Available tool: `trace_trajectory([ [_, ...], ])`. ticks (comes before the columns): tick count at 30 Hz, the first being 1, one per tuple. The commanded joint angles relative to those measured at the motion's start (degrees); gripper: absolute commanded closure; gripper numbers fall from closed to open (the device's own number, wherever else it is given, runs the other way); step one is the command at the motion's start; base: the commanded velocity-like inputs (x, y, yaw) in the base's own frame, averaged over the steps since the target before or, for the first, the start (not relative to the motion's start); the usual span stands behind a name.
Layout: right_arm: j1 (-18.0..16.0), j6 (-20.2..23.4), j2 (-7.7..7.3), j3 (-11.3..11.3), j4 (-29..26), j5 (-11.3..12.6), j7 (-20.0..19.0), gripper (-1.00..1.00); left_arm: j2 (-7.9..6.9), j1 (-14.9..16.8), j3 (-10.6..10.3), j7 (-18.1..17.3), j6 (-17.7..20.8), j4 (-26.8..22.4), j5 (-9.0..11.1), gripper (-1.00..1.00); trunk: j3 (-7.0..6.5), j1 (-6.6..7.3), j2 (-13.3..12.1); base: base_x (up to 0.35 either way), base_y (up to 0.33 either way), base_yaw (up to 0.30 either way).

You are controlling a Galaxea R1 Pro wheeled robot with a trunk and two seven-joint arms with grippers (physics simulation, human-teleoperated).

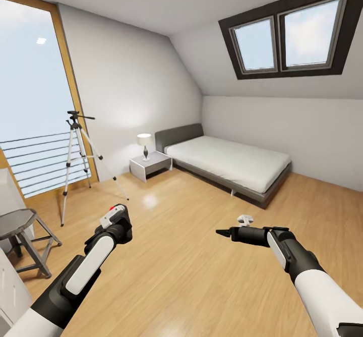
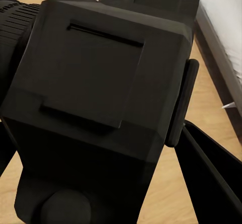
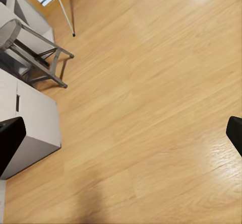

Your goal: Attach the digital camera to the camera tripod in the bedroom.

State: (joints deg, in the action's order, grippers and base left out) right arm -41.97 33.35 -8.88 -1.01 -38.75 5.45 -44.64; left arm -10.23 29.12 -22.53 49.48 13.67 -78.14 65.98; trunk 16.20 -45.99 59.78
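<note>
Your left gripper [image 1: 117,219] is clenched on the digital camera [image 2: 96,108]. In the left wrist view the black body sits right against the lens, with a dark finger [image 2: 212,168] running alongside it and the ribbed lens barrel sticking out past one edge. From the head view you can make out only a light patch and the red button at the top of the gripper, so which way the camera's long axis runs there cannot be told.

Your right gripper [image 1: 224,233] is held out level over the wood floor [image 1: 201,276], and its fingertips [image 3: 11,141] stand wide apart at the two edges of the right wrist view, holding nothing.

The camera tripod [image 1: 75,163] stands upright well ahead of your left gripper, before the tall window [image 1: 30,90], legs splayed, its pan handle pointing right. The grey stool [image 1: 20,226] is left of your left arm. Farther back, a nightstand [image 1: 150,164] with a lamp [image 1: 144,145] sits beside the bed [image 1: 227,163].
</note>
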Motion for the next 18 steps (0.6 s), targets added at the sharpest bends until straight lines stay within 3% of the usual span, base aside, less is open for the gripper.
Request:
trace_trajectory([
  [1, 0.0, 0.5, 0.0, -0.1, 0.0, 0.5, 0.0, -1.0, -0.05, 0.1, -0.1, 0.4, 0.2, -0.1, 0.1, 1.0, -0.11, 0.22, -0.4, 0.0, 0.0, 0.0],
  [18, 0.0, 0.5, 0.09, 0.1, 0.1, 0.4, 0.2, -1.0, -0.05, 0.1, -0.1, 0.4, 0.2, 0.0, 0.1, 1.0, -3.16, 3.95, -7.2, 0.0, 0.0, 0.0],
])
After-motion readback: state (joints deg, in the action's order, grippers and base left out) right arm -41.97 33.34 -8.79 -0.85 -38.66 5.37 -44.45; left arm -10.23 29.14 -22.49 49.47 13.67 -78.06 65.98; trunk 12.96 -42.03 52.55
